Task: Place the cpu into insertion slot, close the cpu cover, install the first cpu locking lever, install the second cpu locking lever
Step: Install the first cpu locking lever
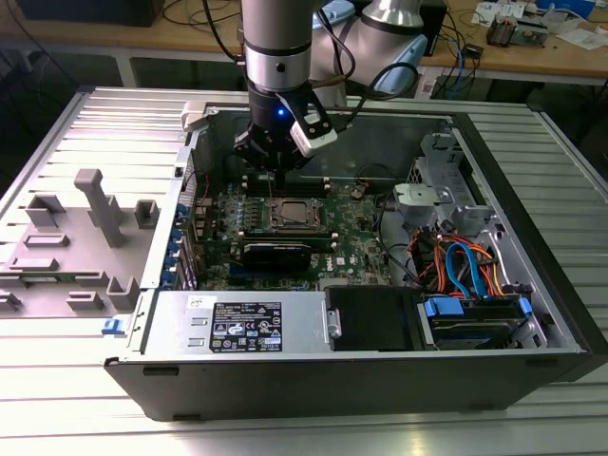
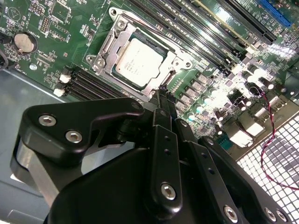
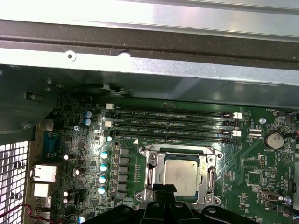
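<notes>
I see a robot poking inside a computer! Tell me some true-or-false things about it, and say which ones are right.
1. The cpu lies in the insertion slot. True.
2. The cpu cover stands straight up. False: it lies flat around the cpu.
3. The end effector carries the cpu in the air. False: it is right by the slot's edge, and the cpu sits in the slot.
4. Blue cables lie inside the computer case, at the exterior view's right. True.
</notes>
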Motion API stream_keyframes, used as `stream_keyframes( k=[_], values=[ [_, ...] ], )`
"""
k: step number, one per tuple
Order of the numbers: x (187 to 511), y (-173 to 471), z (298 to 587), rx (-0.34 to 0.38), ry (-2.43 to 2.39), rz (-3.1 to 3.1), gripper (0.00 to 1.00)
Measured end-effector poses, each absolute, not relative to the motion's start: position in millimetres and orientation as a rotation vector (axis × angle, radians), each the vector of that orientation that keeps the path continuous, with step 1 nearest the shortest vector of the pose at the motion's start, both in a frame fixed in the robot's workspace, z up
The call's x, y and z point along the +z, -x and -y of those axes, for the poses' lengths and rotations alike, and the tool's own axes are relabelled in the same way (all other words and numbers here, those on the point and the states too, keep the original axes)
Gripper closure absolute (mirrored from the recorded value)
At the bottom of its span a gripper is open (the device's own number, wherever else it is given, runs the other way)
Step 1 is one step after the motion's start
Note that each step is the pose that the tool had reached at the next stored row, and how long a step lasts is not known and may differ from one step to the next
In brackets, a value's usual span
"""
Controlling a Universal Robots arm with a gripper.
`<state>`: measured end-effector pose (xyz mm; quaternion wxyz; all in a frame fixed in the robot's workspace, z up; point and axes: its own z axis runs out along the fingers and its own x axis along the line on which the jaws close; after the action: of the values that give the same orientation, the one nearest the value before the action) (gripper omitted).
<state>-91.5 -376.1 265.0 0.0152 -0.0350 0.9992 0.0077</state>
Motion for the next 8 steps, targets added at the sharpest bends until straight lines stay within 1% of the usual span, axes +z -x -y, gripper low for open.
stream_keyframes(
  k=[8],
  values=[
    [264.9,98.2,376.1,0.024,0.109,-3.109,0.89]
  ],
)
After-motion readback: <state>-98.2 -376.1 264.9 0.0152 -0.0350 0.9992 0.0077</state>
